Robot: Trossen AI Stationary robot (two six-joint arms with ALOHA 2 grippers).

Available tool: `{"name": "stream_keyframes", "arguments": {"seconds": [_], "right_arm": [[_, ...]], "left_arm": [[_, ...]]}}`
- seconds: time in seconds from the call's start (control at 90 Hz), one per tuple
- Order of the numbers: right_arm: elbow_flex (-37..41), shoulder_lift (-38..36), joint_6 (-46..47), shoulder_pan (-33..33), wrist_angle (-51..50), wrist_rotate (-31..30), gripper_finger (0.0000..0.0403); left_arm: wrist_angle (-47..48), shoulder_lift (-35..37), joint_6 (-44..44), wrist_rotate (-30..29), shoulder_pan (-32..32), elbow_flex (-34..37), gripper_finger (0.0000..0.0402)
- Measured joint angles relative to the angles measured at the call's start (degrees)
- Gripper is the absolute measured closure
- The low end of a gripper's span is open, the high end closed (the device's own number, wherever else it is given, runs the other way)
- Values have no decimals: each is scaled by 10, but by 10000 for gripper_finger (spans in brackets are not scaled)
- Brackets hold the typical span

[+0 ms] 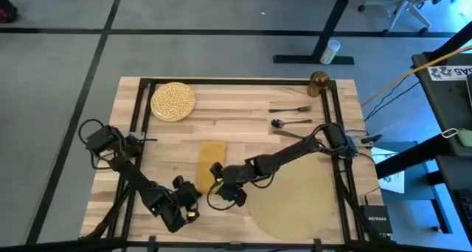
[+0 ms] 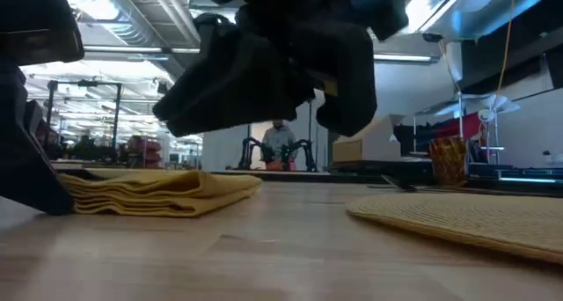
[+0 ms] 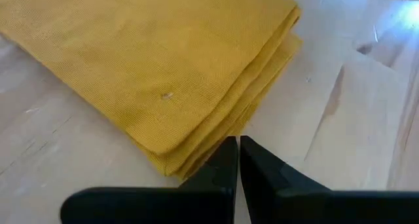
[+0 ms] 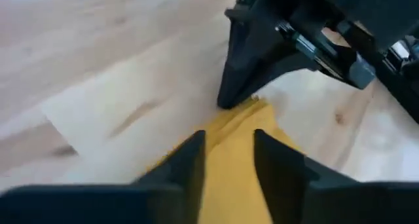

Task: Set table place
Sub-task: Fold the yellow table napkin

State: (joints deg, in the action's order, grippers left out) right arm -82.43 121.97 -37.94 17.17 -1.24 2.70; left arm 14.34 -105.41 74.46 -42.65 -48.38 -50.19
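The mustard-yellow folded napkin (image 1: pixel 212 162) lies flat on the table (image 1: pixel 243 97), left of the round tan placemat (image 1: pixel 295 197). My left gripper (image 3: pixel 237 144) is shut, its tips at the napkin's near end. My right gripper (image 4: pixel 229 152) is open and hovers over the same end of the napkin, one finger on each side of it and clear of it in the low view. The speckled plate (image 1: pixel 173 101) sits at the far left. Fork (image 1: pixel 292 109), spoon (image 1: pixel 286 122) and knife (image 1: pixel 290 134) lie at the far right, with the amber glass (image 1: pixel 318 82) beyond them. My left gripper meets the napkin's stacked folded edge (image 3: pixel 216 155) beside its near corner with its shut fingertips, slanting down from the table's near left side. Whether any layer is caught between the fingers cannot be told. The napkin lies flat on the wood.
Black frame rails (image 1: pixel 140 112) run along the table's left, right and far sides. Bare wood lies between the napkin and the plate. In the low view a person (image 2: pixel 280 143) sits far behind the table. A white bottle (image 1: pixel 330 51) stands on the floor beyond.
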Motion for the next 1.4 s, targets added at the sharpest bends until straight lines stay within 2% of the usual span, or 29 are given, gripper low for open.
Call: {"name": "stream_keyframes", "arguments": {"seconds": [0.067,0.122,0.411,0.622,0.822,1.122,1.233,1.4], "right_arm": [[-16,0,-22,0,-30,-7,379],[-25,0,-38,-1,-47,-14,393],[-44,-9,-52,-27,-103,-33,402],[-41,-33,-71,-37,-160,-44,402],[-42,-40,-82,-37,-197,-40,403],[-41,-40,-85,-35,-265,-7,403],[-37,-40,-85,-30,-271,21,403],[8,-44,-71,-24,-257,50,403]], "left_arm": [[1,0,-14,1,0,-5,402],[1,-1,-25,3,0,-11,402],[1,-1,-89,1,0,-64,402],[1,2,-146,-23,2,-90,402],[39,22,-134,-50,0,-91,402],[40,37,-159,-39,0,-91,402],[-2,37,-178,-12,0,-85,402],[-89,38,-224,14,1,-65,402]]}}
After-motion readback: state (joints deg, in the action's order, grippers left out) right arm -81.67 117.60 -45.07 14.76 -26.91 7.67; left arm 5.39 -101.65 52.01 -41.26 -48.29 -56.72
